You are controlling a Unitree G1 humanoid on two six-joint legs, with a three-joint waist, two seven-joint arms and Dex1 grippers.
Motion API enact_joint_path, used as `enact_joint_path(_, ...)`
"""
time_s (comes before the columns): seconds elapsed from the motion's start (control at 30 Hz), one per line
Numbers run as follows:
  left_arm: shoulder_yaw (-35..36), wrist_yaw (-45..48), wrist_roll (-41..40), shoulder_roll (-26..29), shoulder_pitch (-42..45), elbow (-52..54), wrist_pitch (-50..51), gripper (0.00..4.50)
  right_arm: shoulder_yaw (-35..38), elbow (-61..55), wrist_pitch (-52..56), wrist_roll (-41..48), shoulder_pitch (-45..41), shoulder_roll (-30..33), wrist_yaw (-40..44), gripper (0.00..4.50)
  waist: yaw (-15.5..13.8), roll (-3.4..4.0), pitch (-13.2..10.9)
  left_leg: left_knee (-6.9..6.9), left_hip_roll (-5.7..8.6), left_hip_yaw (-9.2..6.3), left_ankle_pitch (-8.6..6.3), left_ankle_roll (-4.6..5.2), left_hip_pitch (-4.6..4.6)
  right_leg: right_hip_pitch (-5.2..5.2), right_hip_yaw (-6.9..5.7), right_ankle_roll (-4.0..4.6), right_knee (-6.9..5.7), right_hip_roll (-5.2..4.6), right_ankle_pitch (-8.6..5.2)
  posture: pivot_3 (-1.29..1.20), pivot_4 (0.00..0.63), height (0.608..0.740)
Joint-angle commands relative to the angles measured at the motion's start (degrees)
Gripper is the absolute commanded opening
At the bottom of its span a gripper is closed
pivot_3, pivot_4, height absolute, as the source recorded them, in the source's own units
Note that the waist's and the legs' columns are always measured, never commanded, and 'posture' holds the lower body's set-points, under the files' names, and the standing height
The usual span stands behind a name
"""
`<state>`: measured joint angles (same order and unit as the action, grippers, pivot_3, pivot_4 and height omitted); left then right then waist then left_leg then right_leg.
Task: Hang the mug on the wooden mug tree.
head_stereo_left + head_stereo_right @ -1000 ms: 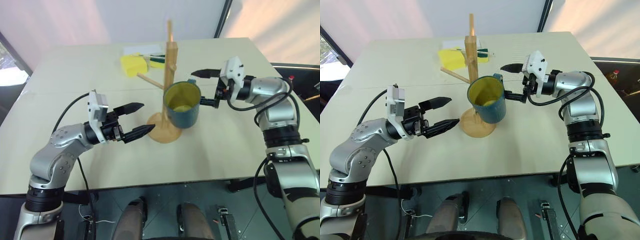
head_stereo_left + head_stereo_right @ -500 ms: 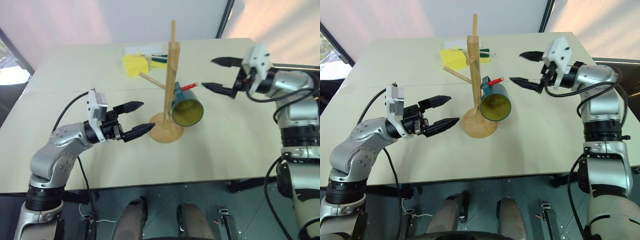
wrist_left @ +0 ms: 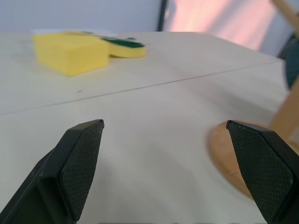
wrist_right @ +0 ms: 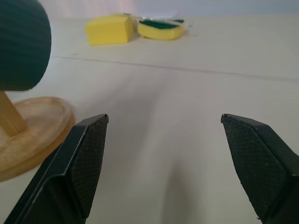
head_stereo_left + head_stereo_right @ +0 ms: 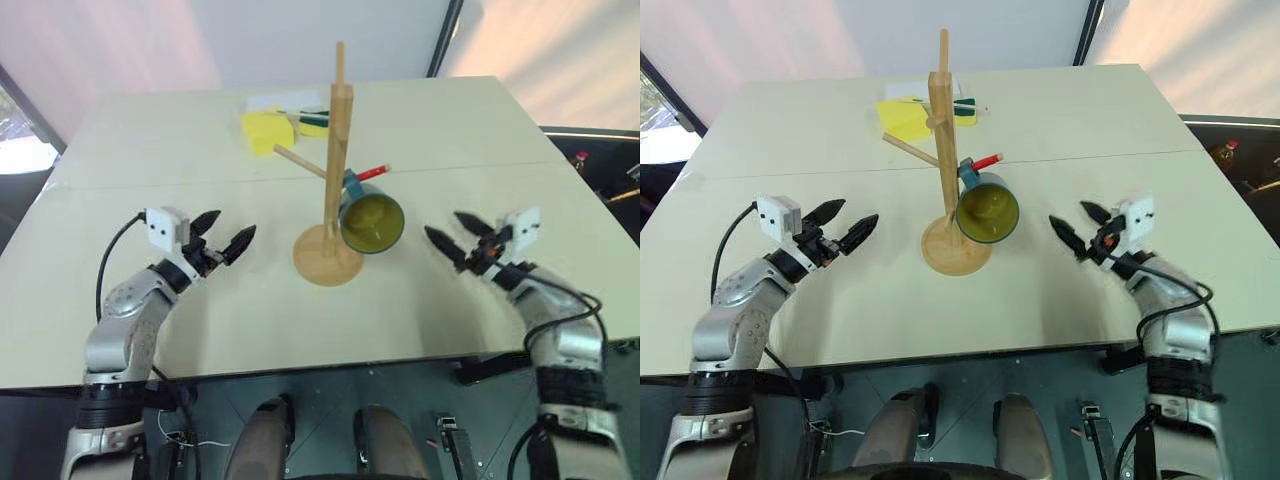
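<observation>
The blue-grey mug [image 5: 372,221], yellow inside, hangs by its handle on the red-tipped peg of the wooden mug tree [image 5: 335,160], its mouth tilted toward me. The tree's round base [image 5: 327,267] rests mid-table. My left gripper [image 5: 222,238] is open low over the table, left of the base, with nothing between its fingers. My right gripper [image 5: 456,238] is open low at the right of the mug, empty too. The base edge [image 3: 233,154] and the mug's dark side [image 4: 21,44] show in the wrist views.
A yellow sponge [image 5: 266,130], a green-and-yellow scourer [image 5: 313,124] and a white sheet lie at the back of the table [image 5: 450,130] behind the tree. A bare peg sticks out of the pole to the left.
The right gripper let the mug go on the red-tipped peg, then drew back to the right and sank toward the table. The left gripper moved left and down. The mug now hangs free.
</observation>
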<state>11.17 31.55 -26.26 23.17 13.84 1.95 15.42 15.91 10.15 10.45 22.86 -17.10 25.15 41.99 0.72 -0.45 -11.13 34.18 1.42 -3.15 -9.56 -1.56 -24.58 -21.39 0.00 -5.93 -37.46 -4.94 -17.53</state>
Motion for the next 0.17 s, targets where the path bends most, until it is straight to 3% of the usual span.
enact_joint_path(0.03,2.1,-2.7,2.0,-0.7,-0.5,-0.9,-3.1,4.5,0.5,-3.4,-1.3,1.1,0.2,-1.6,-2.4,4.01,0.0,-0.02,0.0,0.01,0.0,0.0,0.01,-0.03,0.05,0.05,0.01,0.03,0.01,0.0,0.02,0.0,0.15,0.74)
enact_joint_path(0.17,2.4,-3.4,2.4,-1.2,-1.5,-1.4,-3.5,4.5,0.1,-3.2,-1.3,1.2,0.6,-3.0,-3.0,4.01,-0.1,-0.03,0.0,0.02,-0.01,-0.01,0.03,-0.05,0.12,0.1,0.03,0.1,0.02,-0.01,0.03,0.0,0.15,0.74)
